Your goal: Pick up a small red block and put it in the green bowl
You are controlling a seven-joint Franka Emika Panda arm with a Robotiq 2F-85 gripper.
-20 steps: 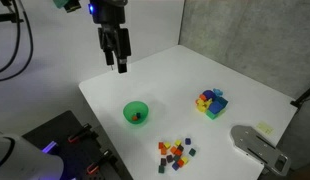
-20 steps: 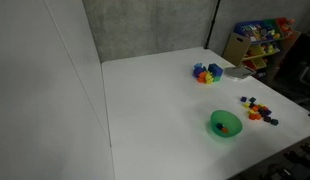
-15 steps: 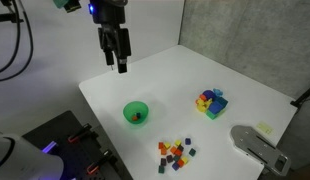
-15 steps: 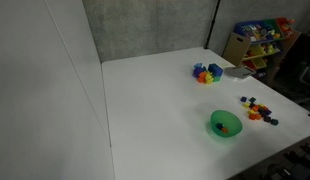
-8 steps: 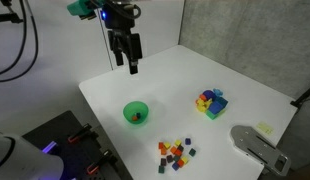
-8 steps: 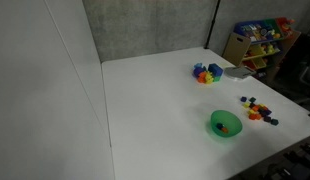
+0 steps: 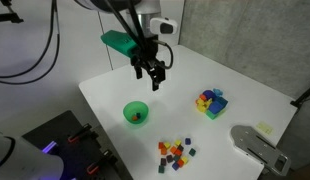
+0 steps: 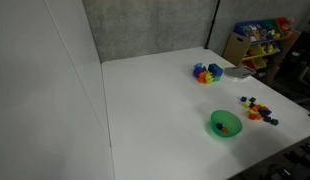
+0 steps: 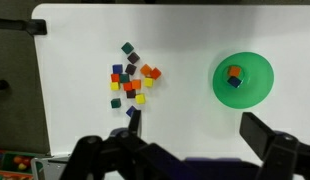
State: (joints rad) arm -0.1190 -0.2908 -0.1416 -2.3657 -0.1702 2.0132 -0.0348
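The green bowl (image 7: 136,113) stands on the white table near its front-left edge; it also shows in the other exterior view (image 8: 226,124) and the wrist view (image 9: 243,79). An orange-red cube and a dark cube lie in it. Several loose little cubes (image 7: 175,152) lie in a group beside the bowl, also seen in an exterior view (image 8: 257,108). A small red block (image 9: 128,86) lies among them in the wrist view. My gripper (image 7: 155,78) hangs high over the table's middle, open and empty; its fingers (image 9: 200,135) frame the bottom of the wrist view.
A big multicoloured block cluster (image 7: 210,101) sits toward the far right of the table, also in an exterior view (image 8: 206,73). A grey device (image 7: 257,148) lies at the table's near-right corner. Toy shelves (image 8: 257,40) stand beyond the table.
My arm has swung from the table's back-left edge toward its middle and turned. The gripper stays open and empty. Bowl and cubes have not moved.
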